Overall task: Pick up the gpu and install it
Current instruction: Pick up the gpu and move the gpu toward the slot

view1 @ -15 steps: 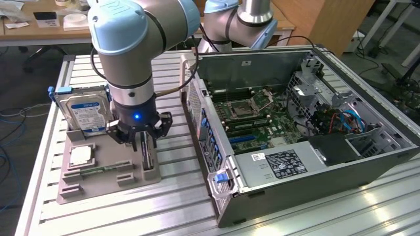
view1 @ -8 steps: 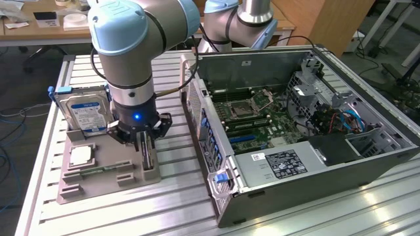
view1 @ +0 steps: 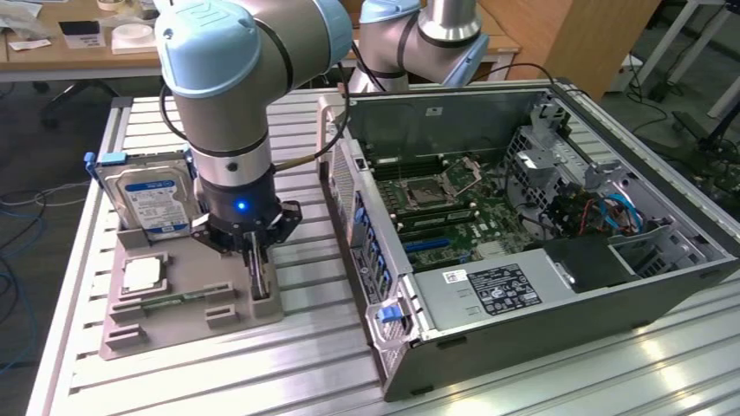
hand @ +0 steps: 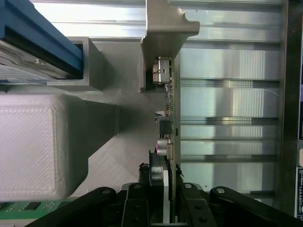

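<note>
**Gpu pinched on edge in the parts tray**

The claw (view1: pixel 256 267) is pointed straight down from the arm (view1: pixel 231 113). Its fingers (view1: pixel 252 258) are pressed together on the gpu (view1: pixel 265 289), one against each face. In the wrist view the claw (hand: pixel 164 203) is seen straddling the gpu (hand: pixel 171 120), which is shown edge-on. The thin board edge runs straight away from the claw, and a round fan housing and small silver parts are carried on one face.

The gpu is stood upright on its long edge in a slot of the grey tray (view1: pixel 127 334), directly beneath the claw. The tray is laid on the slatted aluminium table (view1: pixel 231 377).

Other parts are kept in the same tray. A hard drive (view1: pixel 148 201) with a blue-and-white label is stood upright just beside the claw, toward the exterior view's left. A square processor (view1: pixel 141 275) is laid flat on that same side of the claw, lower in the tray. A narrow green memory stick (view1: pixel 173 302) is laid just in front of the processor, nearer the camera than the claw.

On the claw's other side, toward the exterior view's right, an open computer case (view1: pixel 555 325) is laid on its side on the table. It is near the tray but apart from the claw. Its motherboard (view1: pixel 451 217) is exposed.
</note>
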